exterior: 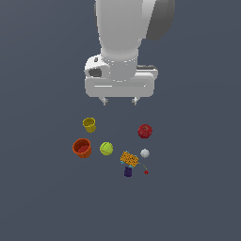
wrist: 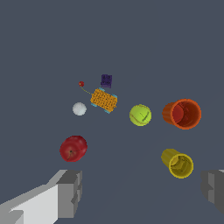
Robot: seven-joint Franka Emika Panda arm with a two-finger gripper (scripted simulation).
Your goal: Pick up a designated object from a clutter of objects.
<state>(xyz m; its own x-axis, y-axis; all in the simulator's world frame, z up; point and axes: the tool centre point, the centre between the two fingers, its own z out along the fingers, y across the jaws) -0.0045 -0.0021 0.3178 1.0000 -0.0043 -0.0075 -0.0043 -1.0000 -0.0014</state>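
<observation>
Gripper (exterior: pixel 119 100) hangs high above the clutter, jaws spread wide and holding nothing. The yellow-green tennis ball (exterior: pixel 106 148) lies free on the grey floor (exterior: pixel 42 197), between the orange-red cup (exterior: pixel 82 148) and the orange patterned box (exterior: pixel 129 159). Yellow cup (exterior: pixel 89 124) lies near the ball, red apple (exterior: pixel 145 131) well apart. White ball (exterior: pixel 145 153) is just beside the box, purple block (exterior: pixel 128 172) touching it, tiny red piece (exterior: pixel 146 172) close by

2 cups (exterior: pixel 89 124), 2 balls (exterior: pixel 106 148), 1 apple (exterior: pixel 145 131), 1 box (exterior: pixel 129 159), 1 block (exterior: pixel 128 172).
</observation>
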